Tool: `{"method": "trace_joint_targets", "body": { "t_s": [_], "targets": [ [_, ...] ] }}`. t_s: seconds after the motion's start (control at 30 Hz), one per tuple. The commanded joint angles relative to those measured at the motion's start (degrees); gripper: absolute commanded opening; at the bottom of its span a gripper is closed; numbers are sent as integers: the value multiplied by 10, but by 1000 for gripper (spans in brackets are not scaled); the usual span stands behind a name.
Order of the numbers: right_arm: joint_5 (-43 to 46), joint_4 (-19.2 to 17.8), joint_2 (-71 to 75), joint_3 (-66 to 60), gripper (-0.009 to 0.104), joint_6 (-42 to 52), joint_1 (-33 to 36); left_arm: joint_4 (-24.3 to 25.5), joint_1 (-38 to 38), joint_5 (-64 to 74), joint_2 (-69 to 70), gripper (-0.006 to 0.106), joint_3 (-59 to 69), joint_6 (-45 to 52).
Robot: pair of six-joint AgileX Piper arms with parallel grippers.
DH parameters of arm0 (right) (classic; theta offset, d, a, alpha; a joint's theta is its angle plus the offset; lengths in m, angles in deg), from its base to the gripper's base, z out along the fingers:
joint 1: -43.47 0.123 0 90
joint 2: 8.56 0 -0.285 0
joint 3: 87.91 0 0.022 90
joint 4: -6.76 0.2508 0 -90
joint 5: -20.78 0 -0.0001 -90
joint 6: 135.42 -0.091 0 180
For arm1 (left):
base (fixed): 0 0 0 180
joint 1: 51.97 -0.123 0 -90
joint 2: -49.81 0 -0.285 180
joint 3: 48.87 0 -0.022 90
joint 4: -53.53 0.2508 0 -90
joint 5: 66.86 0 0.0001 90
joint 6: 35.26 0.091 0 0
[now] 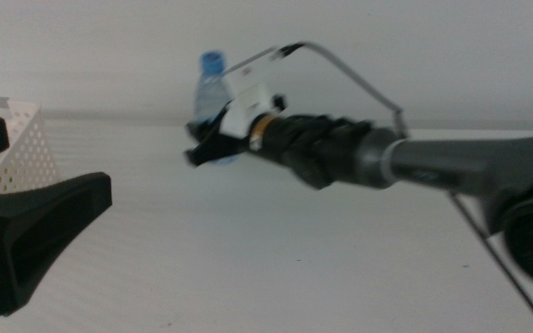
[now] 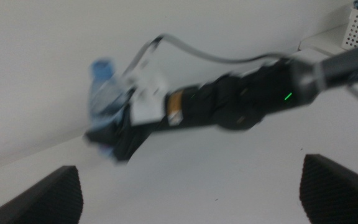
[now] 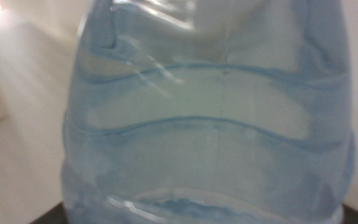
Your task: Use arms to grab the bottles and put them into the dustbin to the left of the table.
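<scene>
Fingers of the left gripper point(image 2: 191, 186), black and wedge-shaped, stand spread wide with nothing between them, high over the near edge of the plain white counter point(image 1: 276, 268). Beside them on the left stands the white perforated plastic dustbin point(image 1: 24, 148), something red showing inside. Farther off, the black and grey right arm point(image 1: 405, 162) reaches in from the right, its right gripper point(image 1: 213, 146) clenched around the small clear blue-capped water bottle point(image 1: 211, 88), which stands upright between those fingers near the counter's far edge, well apart from the dustbin. The right wrist view is filled by the bottle's ribbed clear wall.
</scene>
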Motion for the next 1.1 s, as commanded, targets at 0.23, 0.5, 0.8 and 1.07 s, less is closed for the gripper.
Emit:
{"method": "trace_joint_targets", "body": {
  "t_s": [0.23,0.5,0.8,1.07],
  "targets": [
    [-24,-5,-74,85,-2,-8,43,-4,3,-11,3,94,2,-1],
    [-65,-3,-75,85,-2,-10,48,-4,3,-11,3,94,2,-1],
    [-50,-2,-84,85,-2,-8,56,-4,3,-11,3,94,2,-1],
    [1,-2,-104,85,-2,-25,60,-4,3,-11,3,94,2,-1]
  ]
}}
